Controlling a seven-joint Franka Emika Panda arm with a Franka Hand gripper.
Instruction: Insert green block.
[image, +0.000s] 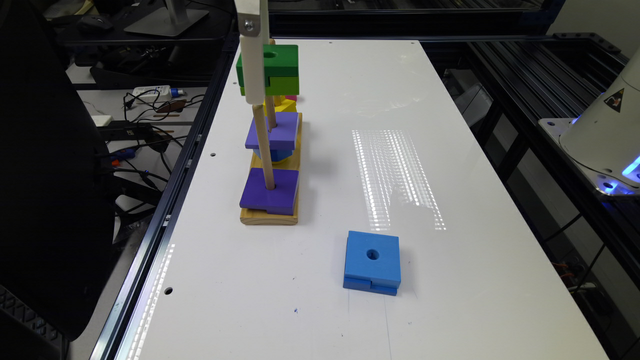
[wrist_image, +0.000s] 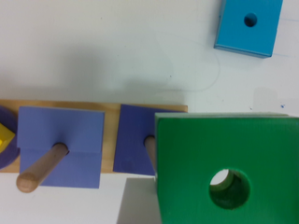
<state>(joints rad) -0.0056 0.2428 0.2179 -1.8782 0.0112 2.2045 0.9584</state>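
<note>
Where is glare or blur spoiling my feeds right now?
Exterior view: a striped patch of reflected light lies on the white table, up-frame of the blue block; the pegs and blocks are sharp. Wrist view: the green block is very near the lens and soft-edged, the purple blocks are slightly blurred, and a broad grey shadow crosses the table above the wooden base.

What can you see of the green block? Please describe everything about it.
The green block is square, with a dark green top layer, a lime-green layer below and a stepped notch in its side. It looks like foam. A round hole goes through its centre. It is held up in the air, roughly level, above the near end of the wooden base, close to the wooden pegs. A white part of the arm crosses in front of it. Whether the hole is over a peg cannot be told.
</note>
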